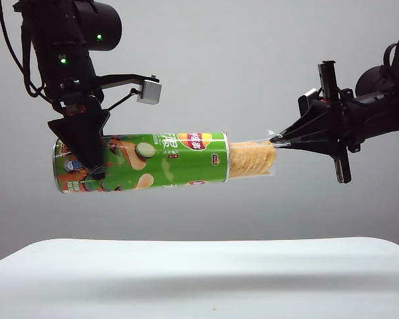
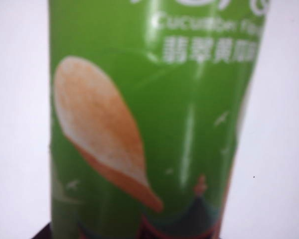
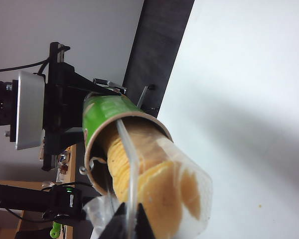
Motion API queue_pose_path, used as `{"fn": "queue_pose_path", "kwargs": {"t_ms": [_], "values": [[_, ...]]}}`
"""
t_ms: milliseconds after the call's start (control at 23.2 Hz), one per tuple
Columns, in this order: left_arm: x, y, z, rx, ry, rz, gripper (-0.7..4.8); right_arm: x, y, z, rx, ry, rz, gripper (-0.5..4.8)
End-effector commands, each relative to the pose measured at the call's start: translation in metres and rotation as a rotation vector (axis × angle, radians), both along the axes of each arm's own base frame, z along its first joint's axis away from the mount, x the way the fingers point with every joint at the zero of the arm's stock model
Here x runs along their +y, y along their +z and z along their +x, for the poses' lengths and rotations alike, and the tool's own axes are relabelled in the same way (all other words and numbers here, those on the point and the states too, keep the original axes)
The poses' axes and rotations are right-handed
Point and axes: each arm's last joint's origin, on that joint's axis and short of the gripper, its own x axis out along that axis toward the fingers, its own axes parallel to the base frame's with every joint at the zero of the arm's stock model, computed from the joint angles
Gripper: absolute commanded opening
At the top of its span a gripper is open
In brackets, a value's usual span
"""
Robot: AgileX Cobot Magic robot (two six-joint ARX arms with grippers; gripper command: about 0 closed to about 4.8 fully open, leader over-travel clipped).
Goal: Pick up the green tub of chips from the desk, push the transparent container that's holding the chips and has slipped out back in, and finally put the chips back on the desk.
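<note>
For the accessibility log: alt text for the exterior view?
Left gripper holds the green tub of chips level above the desk; right gripper pinches the end of the protruding transparent container.

Glossy green tub of chips, clear thin plastic – perhaps crinkled – transparent container, matt white desk

I count one green tub of chips, one clear tray sticking out, one chip stack, one desk, two grippers: left gripper, right gripper.
</note>
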Motion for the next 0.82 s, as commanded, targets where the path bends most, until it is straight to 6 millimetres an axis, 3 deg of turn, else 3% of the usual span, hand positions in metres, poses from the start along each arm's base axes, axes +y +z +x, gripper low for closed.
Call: {"fn": "queue_pose_path", "kwargs": {"t_ms": [43,820], "values": [[-0.005,0.005,0.0,-0.012,-0.026,-0.064,2.56,0.009,0.004,-0.001,-0.026,0.028,0.007,-0.06],[-0.03,0.016,0.007,-0.073,-0.068,-0.369,2.56,0.055,0.01,-0.004,-0.015,0.136,0.044,-0.06]]}}
